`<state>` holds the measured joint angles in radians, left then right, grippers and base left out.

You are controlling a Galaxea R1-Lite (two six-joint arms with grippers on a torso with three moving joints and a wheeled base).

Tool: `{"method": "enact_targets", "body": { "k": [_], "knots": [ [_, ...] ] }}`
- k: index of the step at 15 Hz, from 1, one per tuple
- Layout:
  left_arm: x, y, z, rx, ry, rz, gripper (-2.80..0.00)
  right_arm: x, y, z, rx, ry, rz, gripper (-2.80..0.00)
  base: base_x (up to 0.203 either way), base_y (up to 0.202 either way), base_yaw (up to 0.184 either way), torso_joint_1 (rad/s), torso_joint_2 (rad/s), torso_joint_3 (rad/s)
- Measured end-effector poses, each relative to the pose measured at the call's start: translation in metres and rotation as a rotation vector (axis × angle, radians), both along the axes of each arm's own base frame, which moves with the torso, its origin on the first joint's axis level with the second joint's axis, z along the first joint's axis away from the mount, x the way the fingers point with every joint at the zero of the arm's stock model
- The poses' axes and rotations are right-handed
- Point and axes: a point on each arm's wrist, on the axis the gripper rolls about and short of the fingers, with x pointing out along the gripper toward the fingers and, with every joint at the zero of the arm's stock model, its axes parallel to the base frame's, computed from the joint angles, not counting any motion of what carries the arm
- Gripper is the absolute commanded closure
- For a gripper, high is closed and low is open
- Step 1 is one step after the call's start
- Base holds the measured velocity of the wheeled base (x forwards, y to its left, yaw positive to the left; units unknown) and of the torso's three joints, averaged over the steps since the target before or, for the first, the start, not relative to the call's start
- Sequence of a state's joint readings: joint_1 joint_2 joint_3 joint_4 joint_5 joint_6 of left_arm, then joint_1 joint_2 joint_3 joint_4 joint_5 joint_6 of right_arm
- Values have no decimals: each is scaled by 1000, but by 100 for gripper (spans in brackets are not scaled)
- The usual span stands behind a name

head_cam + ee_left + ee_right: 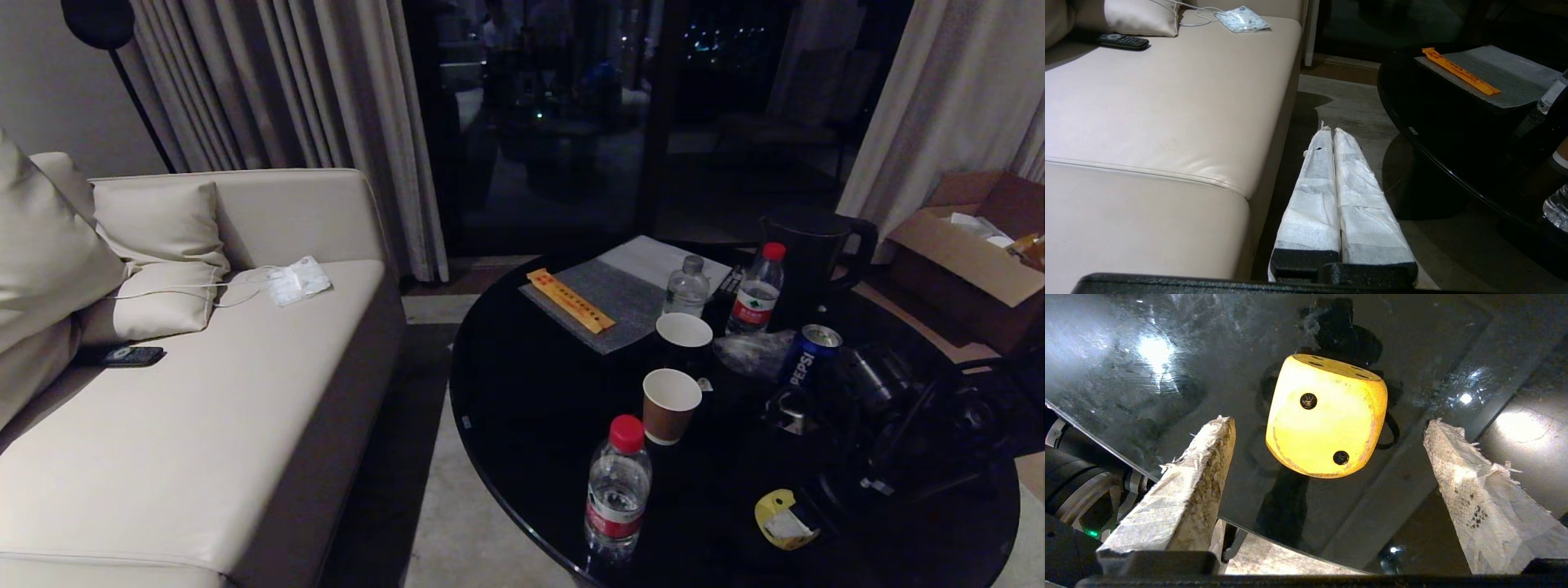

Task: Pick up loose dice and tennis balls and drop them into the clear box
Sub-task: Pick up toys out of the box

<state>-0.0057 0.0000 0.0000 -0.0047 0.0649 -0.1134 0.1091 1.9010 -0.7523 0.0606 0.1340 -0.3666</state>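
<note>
One yellow die (1327,420) between spread right pincer (1327,424) fingers

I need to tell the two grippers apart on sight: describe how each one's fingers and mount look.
The left gripper has two long fingers wrapped in clean white foam sheet over a black base. The right gripper has tapered fingers in the same wrap, but grubby grey, frayed at the tips and flecked with dark spots, on a black mount with a small green light beside it.
</note>
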Motion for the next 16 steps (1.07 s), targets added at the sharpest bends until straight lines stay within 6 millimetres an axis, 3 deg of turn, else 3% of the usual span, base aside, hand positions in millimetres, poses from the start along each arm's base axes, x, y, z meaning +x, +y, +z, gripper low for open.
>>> {"method": "enact_targets", "body": {
  "k": [8, 9, 10, 16],
  "knots": [
    [0, 0, 0, -1, 0, 0, 0, 11, 3, -14, -8, 29, 0, -280, 0, 0, 0, 0, 0, 0],
    [0, 0, 0, -1, 0, 0, 0, 11, 3, -17, -9, 38, 0, -230, 0, 0, 0, 0, 0, 0],
    [0, 0, 0, -1, 0, 0, 0, 12, 4, -19, -9, 39, -1, 0, 0, 0, 0, 0, 0, 0],
    [0, 0, 0, 0, 0, 0, 0, 20, 4, -29, -59, 20, -17, 0, 0, 0, 0, 0, 0, 0]
  ]
}}
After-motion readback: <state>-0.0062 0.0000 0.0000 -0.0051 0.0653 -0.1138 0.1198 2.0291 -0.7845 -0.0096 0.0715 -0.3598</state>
